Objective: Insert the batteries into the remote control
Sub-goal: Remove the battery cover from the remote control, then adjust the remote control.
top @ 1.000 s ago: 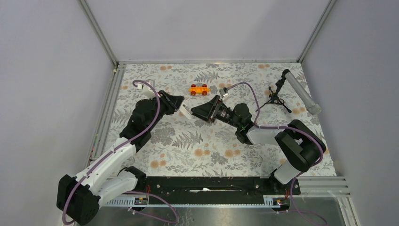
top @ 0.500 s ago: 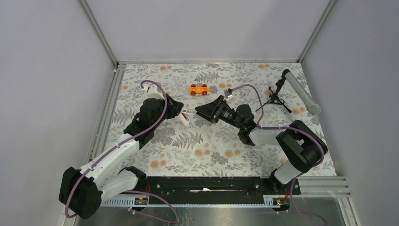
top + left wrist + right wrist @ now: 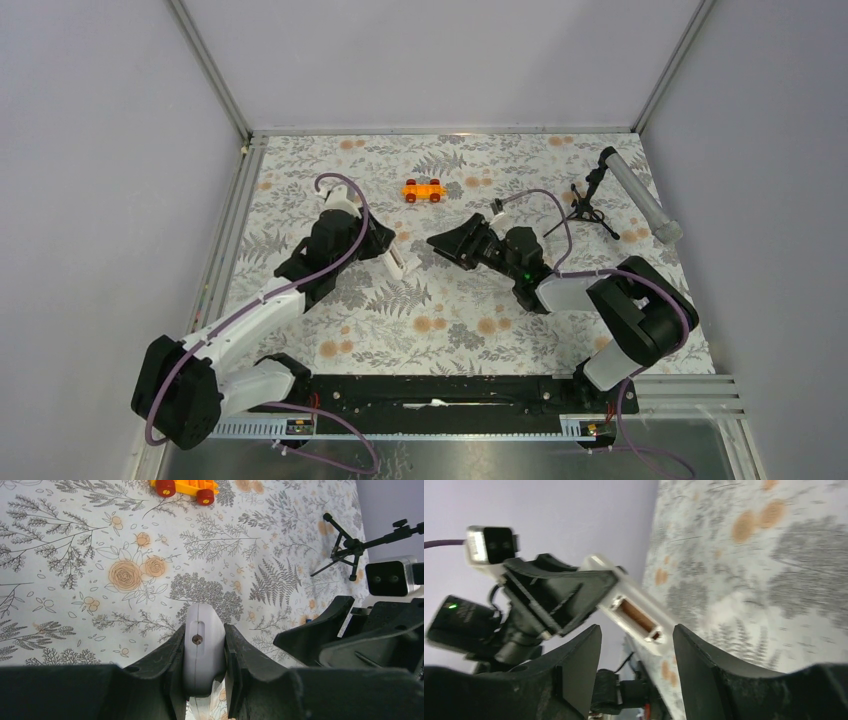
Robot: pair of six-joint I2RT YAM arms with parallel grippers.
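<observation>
The left gripper [image 3: 204, 631] is clenched on the white remote control [image 3: 202, 656], its two fingers pressed against the remote's long sides. The remote juts out past the fingertips over the floral table [image 3: 450, 310]. In the right wrist view its recessed battery bay [image 3: 638, 616] is uncovered and faces the camera. The inside looks coppery brown, and I cannot tell whether a battery lies in it. Behind sits an orange toy car [image 3: 423, 190]. The right gripper [image 3: 435, 242] is spread wide and holds nothing, close to the remote's free end. A grey tube on a black tripod [image 3: 628, 190] stands far right.
</observation>
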